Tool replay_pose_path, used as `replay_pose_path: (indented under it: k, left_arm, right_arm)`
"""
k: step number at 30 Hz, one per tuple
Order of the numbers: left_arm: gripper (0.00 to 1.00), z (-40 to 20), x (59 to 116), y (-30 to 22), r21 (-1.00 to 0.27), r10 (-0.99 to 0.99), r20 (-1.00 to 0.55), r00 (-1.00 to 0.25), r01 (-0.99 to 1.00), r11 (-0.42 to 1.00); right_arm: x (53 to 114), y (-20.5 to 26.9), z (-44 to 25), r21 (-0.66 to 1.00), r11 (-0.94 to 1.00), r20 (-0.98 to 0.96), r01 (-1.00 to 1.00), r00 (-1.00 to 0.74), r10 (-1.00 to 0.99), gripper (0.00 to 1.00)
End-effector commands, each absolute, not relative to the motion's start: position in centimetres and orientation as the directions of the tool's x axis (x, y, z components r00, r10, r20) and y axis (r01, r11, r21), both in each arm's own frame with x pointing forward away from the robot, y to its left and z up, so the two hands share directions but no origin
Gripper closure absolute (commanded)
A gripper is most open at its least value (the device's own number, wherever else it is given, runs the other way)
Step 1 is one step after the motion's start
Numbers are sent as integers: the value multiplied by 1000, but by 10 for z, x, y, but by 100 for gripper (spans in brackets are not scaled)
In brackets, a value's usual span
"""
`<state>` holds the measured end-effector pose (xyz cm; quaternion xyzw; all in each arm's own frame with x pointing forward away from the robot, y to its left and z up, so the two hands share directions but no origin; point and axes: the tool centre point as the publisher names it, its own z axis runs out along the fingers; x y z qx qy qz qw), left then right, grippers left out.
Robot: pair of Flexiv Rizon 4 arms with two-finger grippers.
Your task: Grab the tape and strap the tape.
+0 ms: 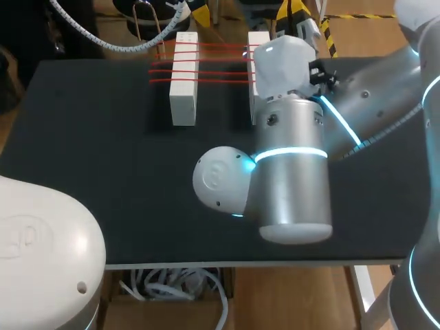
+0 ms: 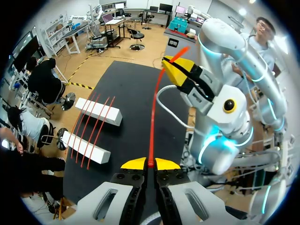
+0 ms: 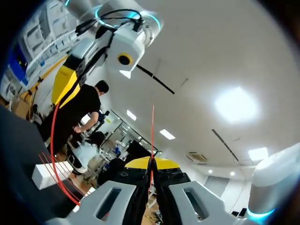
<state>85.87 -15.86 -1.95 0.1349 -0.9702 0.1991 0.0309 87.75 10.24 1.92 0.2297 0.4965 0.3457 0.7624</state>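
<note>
left hand (image 2: pixel 150 163): closed on red tape (image 2: pixel 152 117), off to one side of the white blocks (image 1: pixel 183 82) | blocks: on bench (image 1: pixel 103 137), tape strands stretched across both | right hand (image 3: pixel 152 163): closed on the same tape, raised clear of the blocks

Right arm (image 1: pixel 292 172): fat brushed-silver cylinder links; white domed joint caps (image 1: pixel 220 180) with small dark screws and an embossed mark. Cyan light rings (image 1: pixel 289 152) glow at the joints.

Left arm (image 1: pixel 41 254): same glossy white dome, embossed mark, one small hole.

Left gripper (image 2: pixel 150 163) and right gripper (image 3: pixel 151 161) alike: yellow tips, black screw-studded fingers, pale grey slotted mounts.

Thin white cable (image 2: pixel 158 101) loops off the right wrist. Round black lens (image 2: pixel 229 105) with a yellow rim sits there.
</note>
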Motion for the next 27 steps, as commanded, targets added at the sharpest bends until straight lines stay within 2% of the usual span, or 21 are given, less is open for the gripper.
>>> replay_pose_path:
  k: [1,13,27]
  left_arm:
    - [100,-19,859,-159,-377,-249,113,-962,-274,885]
    - [100,-19,859,-159,-377,-249,113,-962,-274,885]
    - [100,-19,859,-159,-377,-249,113,-962,-274,885]
  right_arm:
    - [859,108,20,672,697,-575,-251,415,705,100]
    - [854,101,23,594,776,-669,-212,404,623,100]
    - [846,103,27,652,718,-624,-246,364,691,100]
